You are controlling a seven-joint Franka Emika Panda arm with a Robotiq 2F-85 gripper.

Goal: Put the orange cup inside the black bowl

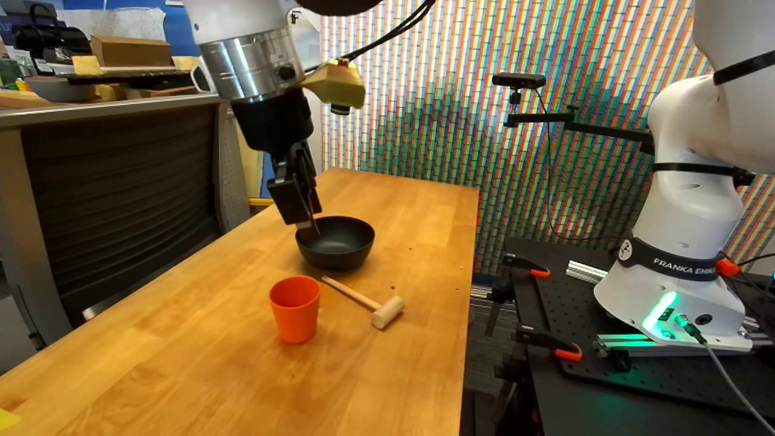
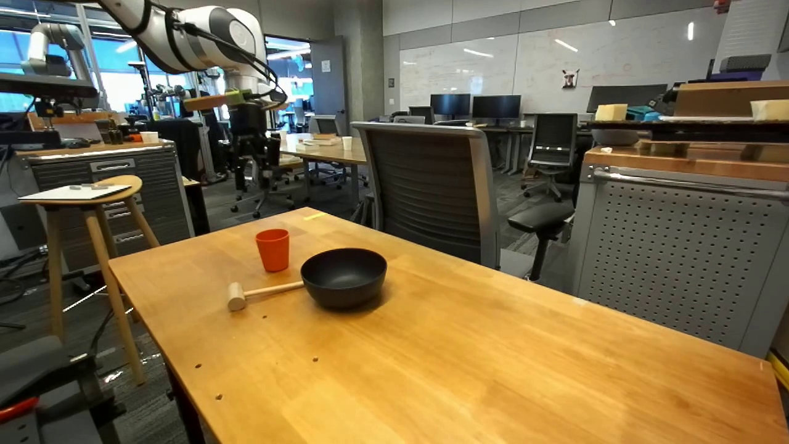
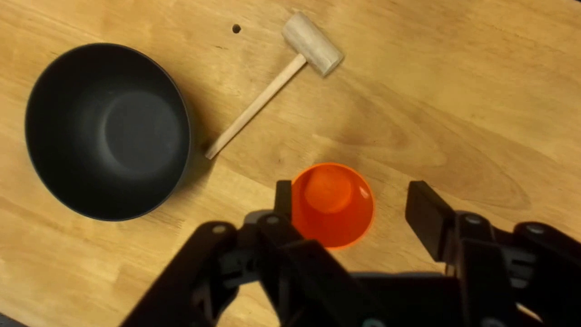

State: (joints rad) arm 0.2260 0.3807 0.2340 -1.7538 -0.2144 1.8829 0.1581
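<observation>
Gripper [image 3: 350, 206] is spread wide with nothing in it, orange cup [image 3: 333, 204] standing somewhere below, closer to the finger [image 3: 283, 197] on the side of the black bowl [image 3: 109, 131]. Honestly, if it drops straight down off-center like this, I'd bet that finger clips the cup's rim and knocks it over, maybe rolling into the mallet [image 3: 261, 101].

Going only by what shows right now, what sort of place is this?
Probably a robotics lab: a robot arm stands beside the wooden table, with a whiteboard and computer monitors across the room.
</observation>
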